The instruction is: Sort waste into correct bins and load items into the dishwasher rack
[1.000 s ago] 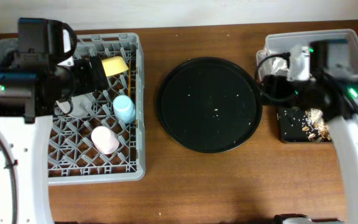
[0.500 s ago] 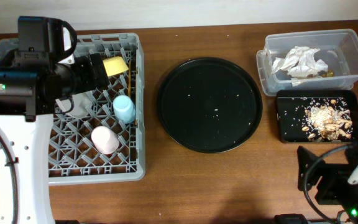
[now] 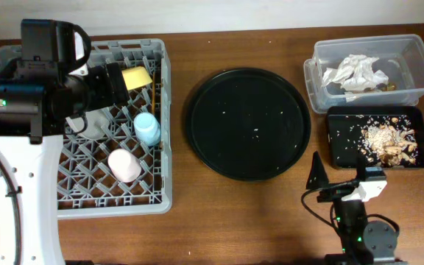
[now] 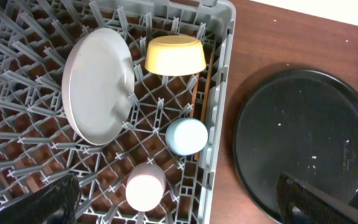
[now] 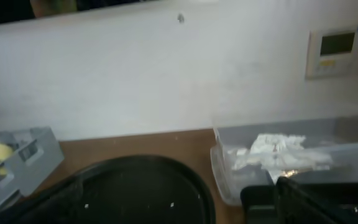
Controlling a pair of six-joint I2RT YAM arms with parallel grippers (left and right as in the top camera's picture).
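Hovering over the dishwasher rack (image 4: 219,93), left fingers (image 4: 48,202) spread wide; right fingers (image 5: 328,202) likewise.

The left arm (image 3: 22,165) covers much of the rack (image 3: 109,204) overhead.

This looks like a robotics lab or test room set up as a dish-clearing station. Two white robot arms, the left arm (image 3: 20,184) and the right arm (image 3: 364,237), are mounted at a plain brown wooden table (image 3: 219,221), with black cables running loose along them. Behind the table is a bare white wall (image 5: 135,74) carrying a small panel (image 5: 334,53) with a display, of the office kind. The kitchenware is laid out in a neat row: a grey catering rack (image 3: 79,208), a round tray (image 3: 247,124), a clear tub (image 3: 419,51) and a flat tray (image 3: 342,140).
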